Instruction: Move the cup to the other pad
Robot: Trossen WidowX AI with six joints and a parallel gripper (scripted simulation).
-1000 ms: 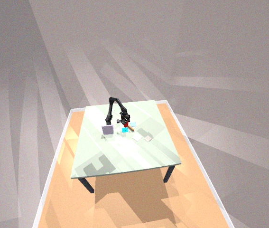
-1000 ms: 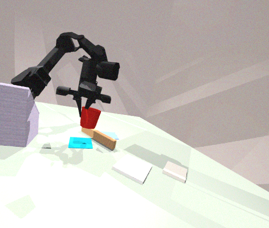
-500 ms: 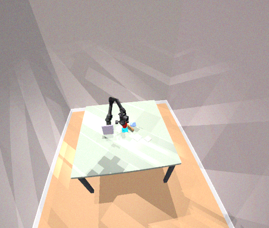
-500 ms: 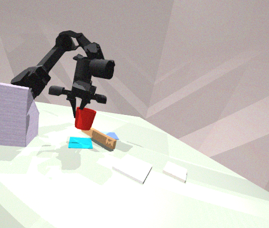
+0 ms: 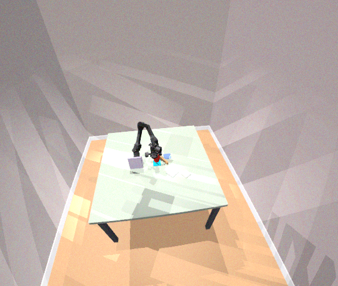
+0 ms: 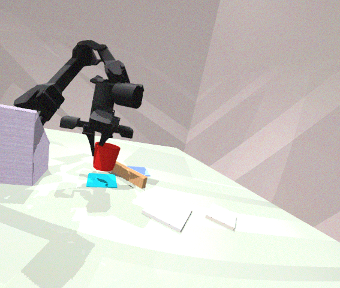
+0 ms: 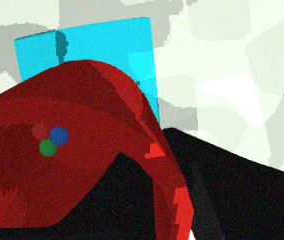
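box: you've got a lilac block (image 6: 5, 145) at the table's left side
bar: tan wooden bar (image 6: 130, 174) lying flat
tiles: two white flat tiles (image 6: 167, 216) (image 6: 221, 219) side by side, apart
table: pale green top (image 5: 163, 196), dark legs
floor: orange (image 5: 174, 258)

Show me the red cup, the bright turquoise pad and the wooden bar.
Red cup (image 6: 105, 157), exterior view, side wall.
Bright turquoise square pad (image 6: 101, 180), exterior view, top face.
Tan wooden bar (image 6: 131, 177), exterior view, long side.
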